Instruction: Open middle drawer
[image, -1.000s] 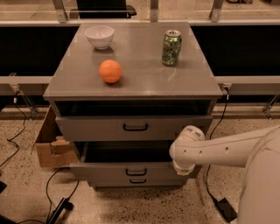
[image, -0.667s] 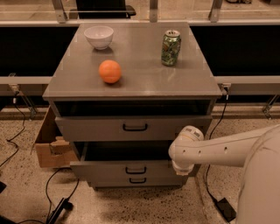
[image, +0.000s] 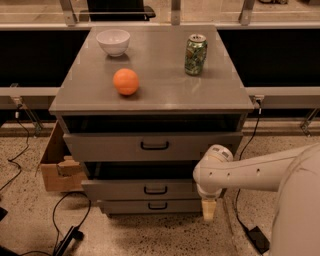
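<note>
The grey cabinet (image: 150, 95) has three drawers. The middle drawer (image: 125, 190), with a low wide front and a small black bar handle (image: 155, 190), stands pulled out, with a dark gap above its front. My gripper (image: 209, 210) hangs down from the white arm (image: 250, 172) just off the right end of the middle and bottom drawer fronts, near the floor. It touches no handle. The top drawer (image: 110, 146) is also pulled out a little. The bottom drawer (image: 130, 205) sits just below and behind the middle one.
On the cabinet top are a white bowl (image: 113, 41), an orange (image: 125, 81) and a green can (image: 195, 54). A cardboard box (image: 55, 167) stands on the floor to the left. Cables (image: 65, 235) lie on the floor at front left and at right.
The middle drawer's front has shifted back a little, so more of the bottom drawer's front now shows. The gripper now shows below the arm's wrist, to the right of the drawers.
</note>
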